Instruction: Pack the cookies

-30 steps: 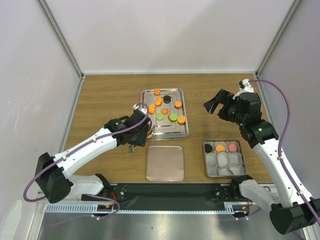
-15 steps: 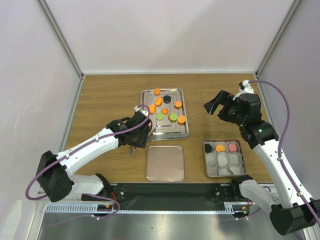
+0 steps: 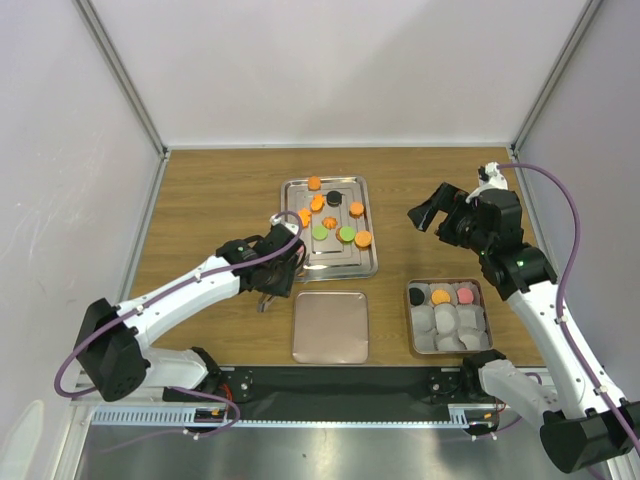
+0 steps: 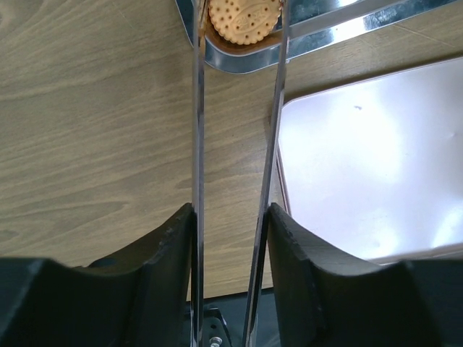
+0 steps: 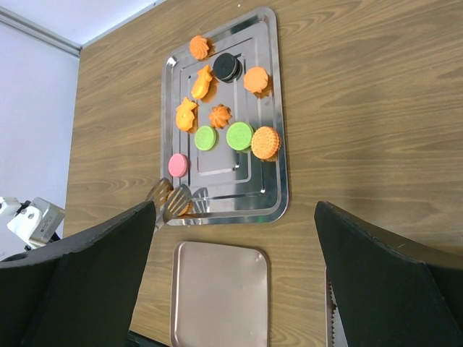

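Observation:
Several cookies (image 3: 346, 233) in orange, green, pink and black lie on the steel tray (image 3: 366, 268). My left gripper (image 3: 280, 282) is shut on metal tongs (image 4: 197, 130). The tong tips are open around a tan-orange cookie (image 4: 244, 20) at the tray's near left corner; from the right wrist the tongs (image 5: 170, 202) show there too. In the left wrist view my left gripper (image 4: 231, 217) squeezes both blades. The small square box (image 3: 483, 345) holds a black, an orange and a pink cookie (image 3: 464, 294) in its far row. My right gripper (image 3: 432, 208) hangs open and empty right of the tray.
A pinkish square lid (image 3: 331, 327) lies flat near the front edge, between the arms and just below the tray. Pale paper cups (image 3: 446, 320) fill the rest of the box. White walls close in the table on three sides.
My left arm has edged slightly toward the near edge with the tongs still at the tray's corner. The right arm has stayed put.

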Tool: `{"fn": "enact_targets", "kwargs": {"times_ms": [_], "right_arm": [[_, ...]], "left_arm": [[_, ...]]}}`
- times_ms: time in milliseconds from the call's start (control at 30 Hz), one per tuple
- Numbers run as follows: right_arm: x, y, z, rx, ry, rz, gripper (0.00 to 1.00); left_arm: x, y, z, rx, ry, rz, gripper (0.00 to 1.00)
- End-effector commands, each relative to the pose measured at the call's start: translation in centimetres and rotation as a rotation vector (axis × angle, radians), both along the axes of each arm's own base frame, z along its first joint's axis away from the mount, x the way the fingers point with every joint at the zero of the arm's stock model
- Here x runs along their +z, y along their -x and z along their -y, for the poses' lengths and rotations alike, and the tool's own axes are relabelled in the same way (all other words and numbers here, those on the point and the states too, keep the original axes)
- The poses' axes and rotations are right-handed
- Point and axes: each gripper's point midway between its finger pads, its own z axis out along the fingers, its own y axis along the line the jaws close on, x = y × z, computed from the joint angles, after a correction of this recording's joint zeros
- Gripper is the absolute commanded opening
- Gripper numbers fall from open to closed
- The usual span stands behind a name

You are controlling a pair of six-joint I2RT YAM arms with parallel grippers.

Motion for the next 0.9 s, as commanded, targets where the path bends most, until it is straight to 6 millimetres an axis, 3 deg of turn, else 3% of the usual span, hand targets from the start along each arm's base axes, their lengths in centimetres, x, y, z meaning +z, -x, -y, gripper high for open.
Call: {"fn": "enact_targets", "kwargs": {"times_ms": [0,267,600,867], "right_arm": [[1.5,0.0,-0.1,0.003,-0.013,0.057,1.0],[1.6,-0.1,-0.1,0.002,-0.012,0.062,1.0],[2.0,-0.2,0.4,-0.018,0.007,0.068,1.0],[2.4,-0.3,0.6,-0.029,0.015,0.076,1.0]], "left_arm": [[0.2,-0.4,0.1,-0.009,0.007,0.009,0.47],[2.2,-1.4,0.8,-0.022,0.025,0.055,0.41],[5.1,-3.4,3.1,-0.057,0.06,0.113,0.4],[6.7,-3.9,7.3,-0.137,0.089,0.133,0.4]]}}
